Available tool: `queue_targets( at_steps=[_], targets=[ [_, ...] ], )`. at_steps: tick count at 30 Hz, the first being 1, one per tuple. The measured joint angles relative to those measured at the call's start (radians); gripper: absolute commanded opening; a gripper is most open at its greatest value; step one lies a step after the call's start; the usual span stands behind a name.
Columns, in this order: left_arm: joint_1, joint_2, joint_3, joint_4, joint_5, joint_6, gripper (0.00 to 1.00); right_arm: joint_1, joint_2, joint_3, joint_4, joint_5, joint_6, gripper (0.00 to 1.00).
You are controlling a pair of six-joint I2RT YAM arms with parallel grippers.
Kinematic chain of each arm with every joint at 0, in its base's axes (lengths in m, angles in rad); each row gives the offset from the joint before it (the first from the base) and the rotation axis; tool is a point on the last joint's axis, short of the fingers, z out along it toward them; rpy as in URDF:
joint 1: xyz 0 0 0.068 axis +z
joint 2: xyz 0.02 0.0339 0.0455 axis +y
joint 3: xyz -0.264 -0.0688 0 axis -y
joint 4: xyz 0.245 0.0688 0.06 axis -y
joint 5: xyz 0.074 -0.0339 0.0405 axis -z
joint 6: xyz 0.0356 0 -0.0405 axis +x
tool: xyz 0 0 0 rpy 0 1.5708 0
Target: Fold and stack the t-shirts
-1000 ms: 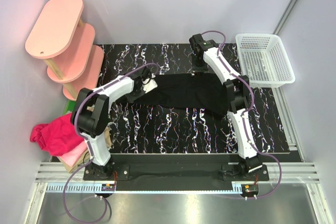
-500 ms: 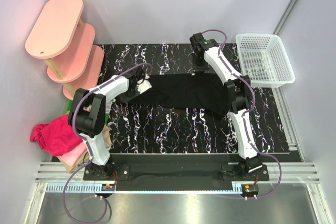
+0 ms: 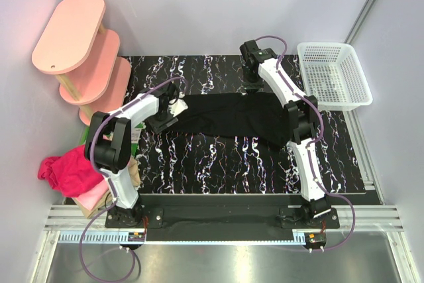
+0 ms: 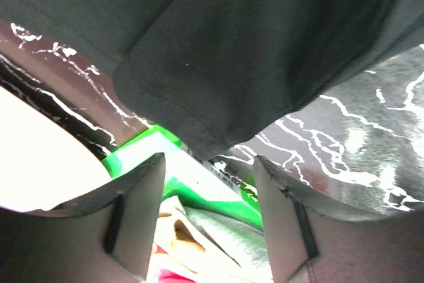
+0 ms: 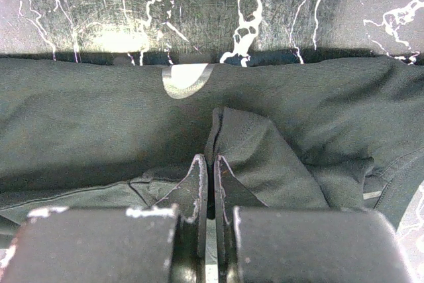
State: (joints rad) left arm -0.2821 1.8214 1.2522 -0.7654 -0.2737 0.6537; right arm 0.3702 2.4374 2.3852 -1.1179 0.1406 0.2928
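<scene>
Pinching a small raised fold at the far edge of the black t-shirt [image 3: 232, 116], the right pincer [image 5: 212, 164] has its fingers pressed tight together w/ only a thin ridge of cloth at the tips. That grip looks slim, and a quick lift or tug could let it slip out. The tee lies stretched across the middle of the tabletop [image 3: 218, 157], between the two arms. The left pincer [image 4: 209, 164] is spread and holds nothing; the shirt's left end sits loose just ahead of its fingers. If the right arm pulls alone, the cloth prob. drags, skews and bunches instead of folding clean. If the left closes from where it is, it may catch just one layer or miss the hem. The green packet [image 4: 199, 187] shows past the tabletop edge, so a low reach could snag it. The pink and magenta tees [image 3: 66, 167] sit heaped off to the left, well apart.
</scene>
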Motion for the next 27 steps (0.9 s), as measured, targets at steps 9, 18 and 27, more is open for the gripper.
queue_targets(
  at_steps=[9,18,27],
  targets=[
    [0.000,0.003,0.002,0.013,0.011,-0.003,0.51,0.000,0.000,0.000,0.000,0.000,0.000,0.00],
    [0.002,0.080,0.060,0.020,0.006,-0.002,0.30,0.000,0.000,0.000,0.000,0.000,0.000,0.00],
    [0.008,0.095,0.077,0.023,0.004,0.002,0.13,0.000,0.000,0.000,0.002,0.000,-0.001,0.00]
  ],
)
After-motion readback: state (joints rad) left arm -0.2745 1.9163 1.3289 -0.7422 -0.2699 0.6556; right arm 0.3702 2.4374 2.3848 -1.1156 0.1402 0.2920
